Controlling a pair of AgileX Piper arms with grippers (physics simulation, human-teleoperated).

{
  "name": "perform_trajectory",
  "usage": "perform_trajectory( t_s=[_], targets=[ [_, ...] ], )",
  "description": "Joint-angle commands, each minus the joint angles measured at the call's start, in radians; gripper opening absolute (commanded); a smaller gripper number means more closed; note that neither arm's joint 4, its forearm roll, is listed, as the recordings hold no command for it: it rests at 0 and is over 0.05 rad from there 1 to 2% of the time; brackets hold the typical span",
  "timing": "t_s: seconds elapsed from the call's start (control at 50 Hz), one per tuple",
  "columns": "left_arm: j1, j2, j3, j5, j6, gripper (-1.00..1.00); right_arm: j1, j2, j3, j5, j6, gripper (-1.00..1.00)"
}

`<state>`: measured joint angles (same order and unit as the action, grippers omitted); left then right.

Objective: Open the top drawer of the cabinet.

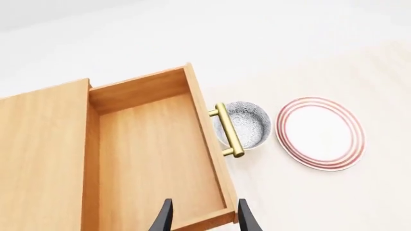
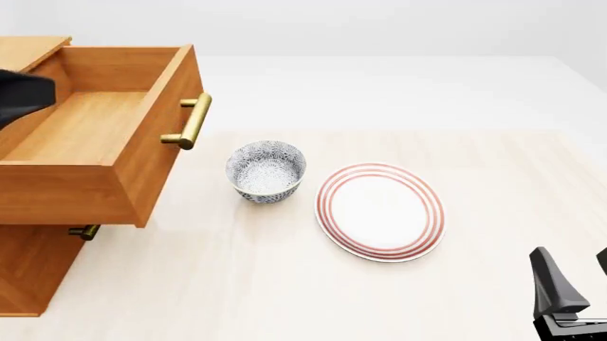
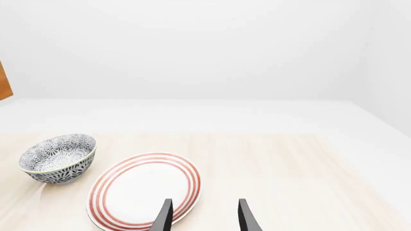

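The cabinet (image 2: pixel 33 266) stands at the table's left, and its top drawer (image 2: pixel 95 128) is pulled far out with its wooden inside bare. Its brass bar handle (image 2: pixel 195 121) faces the bowl. In the left wrist view I look down into the top drawer (image 1: pixel 154 154) from above; my left gripper (image 1: pixel 205 221) is open over the drawer's front corner, holding nothing, apart from the handle (image 1: pixel 229 130). In the front view only the left arm's dark body (image 2: pixel 19 96) shows at the left edge. My right gripper (image 2: pixel 578 277) is open at the near right, far from the cabinet.
A patterned bowl (image 2: pixel 266 170) sits just right of the drawer front, partly under the handle in the left wrist view. A red-ringed plate (image 2: pixel 382 211) lies right of it. A lower drawer's brass handle (image 2: pixel 84 231) peeks out beneath the top drawer.
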<state>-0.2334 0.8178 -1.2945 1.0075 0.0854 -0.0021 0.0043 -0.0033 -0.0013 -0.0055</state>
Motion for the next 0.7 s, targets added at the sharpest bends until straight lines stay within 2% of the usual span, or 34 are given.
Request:
perform_trajectory(
  t_s=[0.02,0.7],
  targets=[
    [0.016,-0.013,-0.014,-0.009,0.013,1.0,0.0,0.0,0.0,0.0,0.0,1.0],
    [0.062,-0.074,-0.077,-0.031,0.025,1.0,0.0,0.0,0.0,0.0,0.0,1.0]
  ],
)
